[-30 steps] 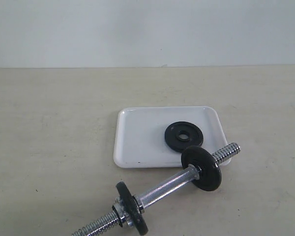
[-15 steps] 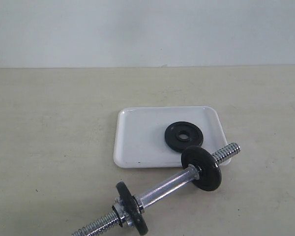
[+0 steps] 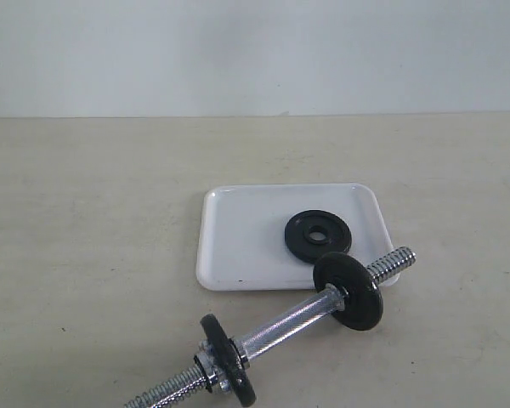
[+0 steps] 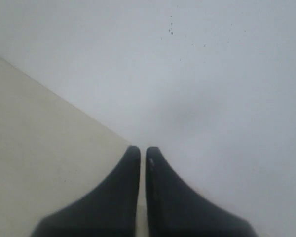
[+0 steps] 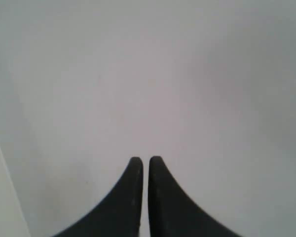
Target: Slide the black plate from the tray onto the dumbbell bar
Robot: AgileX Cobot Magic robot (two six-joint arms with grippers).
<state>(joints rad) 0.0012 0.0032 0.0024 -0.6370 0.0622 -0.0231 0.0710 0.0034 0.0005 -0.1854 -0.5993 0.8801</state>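
The black plate (image 3: 318, 231) lies flat on the right half of the white tray (image 3: 238, 246) in the exterior view. In front of the tray rests the dumbbell bar (image 3: 285, 325), slanting from lower left to upper right, with one black disc on it near each threaded end. Neither gripper shows in the exterior view. My left gripper (image 4: 143, 150) is shut with nothing between its fingers, facing a pale wall and a strip of beige table. Shut and empty as well, my right gripper (image 5: 145, 160) faces only a plain pale wall.
The beige table (image 3: 85, 255) spreads around the tray, and a pale wall (image 3: 255, 51) rises behind it. The bar's right threaded end (image 3: 393, 260) overhangs the tray's front right corner.
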